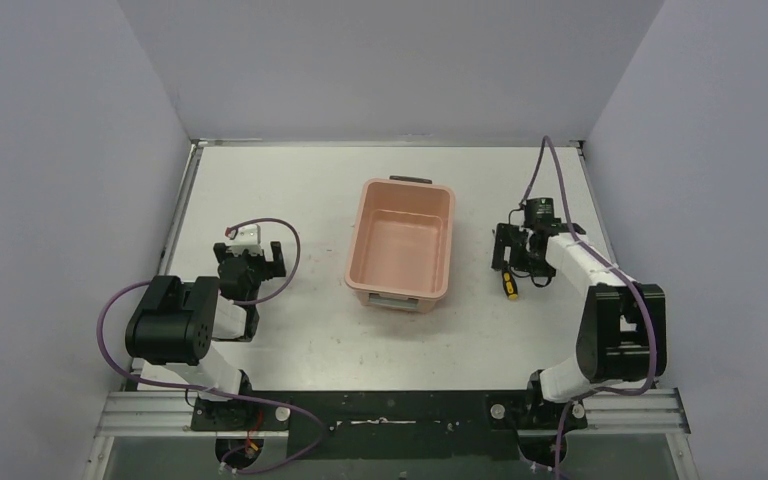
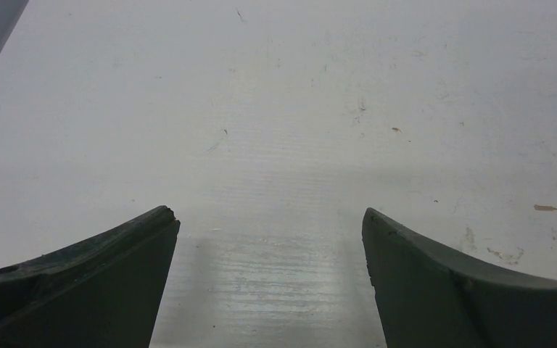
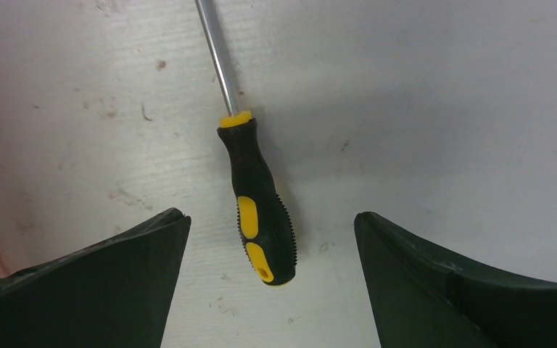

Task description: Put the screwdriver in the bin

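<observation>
Screwdriver: we log it flat on the table, right of the bin, between the released right end effector's spread fingers, ungrasped. Left end effector: released, holding nothing.

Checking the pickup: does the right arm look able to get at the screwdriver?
Probably yes: the right gripper hangs open right over the screwdriver, with the handle between its jaws and nothing blocking.
</observation>
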Robot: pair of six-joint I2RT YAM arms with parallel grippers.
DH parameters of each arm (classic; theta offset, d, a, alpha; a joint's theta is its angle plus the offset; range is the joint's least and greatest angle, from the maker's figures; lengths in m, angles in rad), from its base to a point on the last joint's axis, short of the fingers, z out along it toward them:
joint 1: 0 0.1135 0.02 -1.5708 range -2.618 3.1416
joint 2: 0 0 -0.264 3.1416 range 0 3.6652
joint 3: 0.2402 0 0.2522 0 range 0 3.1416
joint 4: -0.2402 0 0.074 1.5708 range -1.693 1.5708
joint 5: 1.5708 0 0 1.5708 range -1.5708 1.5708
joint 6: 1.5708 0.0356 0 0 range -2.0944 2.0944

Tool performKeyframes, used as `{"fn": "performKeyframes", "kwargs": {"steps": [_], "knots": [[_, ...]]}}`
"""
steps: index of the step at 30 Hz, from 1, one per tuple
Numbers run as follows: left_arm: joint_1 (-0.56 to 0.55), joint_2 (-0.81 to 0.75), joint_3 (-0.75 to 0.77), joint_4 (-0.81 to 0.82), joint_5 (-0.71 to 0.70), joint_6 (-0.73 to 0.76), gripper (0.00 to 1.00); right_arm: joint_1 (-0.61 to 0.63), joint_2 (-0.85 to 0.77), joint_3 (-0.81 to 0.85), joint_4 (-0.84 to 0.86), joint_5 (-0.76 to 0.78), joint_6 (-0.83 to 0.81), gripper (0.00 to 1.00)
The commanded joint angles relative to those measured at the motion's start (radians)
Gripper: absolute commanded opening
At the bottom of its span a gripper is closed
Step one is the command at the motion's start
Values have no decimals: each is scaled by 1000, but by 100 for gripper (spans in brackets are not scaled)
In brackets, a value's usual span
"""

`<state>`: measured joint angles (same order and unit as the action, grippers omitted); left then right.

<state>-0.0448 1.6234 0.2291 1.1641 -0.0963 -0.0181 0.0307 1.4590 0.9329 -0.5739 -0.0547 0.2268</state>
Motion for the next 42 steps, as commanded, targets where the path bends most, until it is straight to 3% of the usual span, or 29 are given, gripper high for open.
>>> {"fn": "performKeyframes", "kwargs": {"steps": [1,5,7,8,13,24,28,32,36,42], "knots": [[-1,-10,19,59,7,0,97,24,98,-24,53,31,-15,84],[-1,-11,19,58,7,1,97,62,196,8,62,85,-6,77],[-1,-10,19,58,7,-1,97,81,233,19,59,115,-1,68],[-1,-11,19,59,7,0,97,84,248,23,57,123,-1,61],[-1,-11,19,57,6,1,97,95,223,47,23,143,2,0],[-1,-10,19,58,7,-1,97,122,-31,473,-337,161,48,0],[-1,-10,19,59,6,-1,97,265,-41,645,-403,193,133,0],[-1,-11,19,59,7,-1,97,506,-16,737,-367,265,228,0],[-1,-11,19,59,7,-1,97,693,48,704,-281,284,279,0],[-1,-11,19,59,6,-1,97,736,164,538,-141,201,302,0]]}}
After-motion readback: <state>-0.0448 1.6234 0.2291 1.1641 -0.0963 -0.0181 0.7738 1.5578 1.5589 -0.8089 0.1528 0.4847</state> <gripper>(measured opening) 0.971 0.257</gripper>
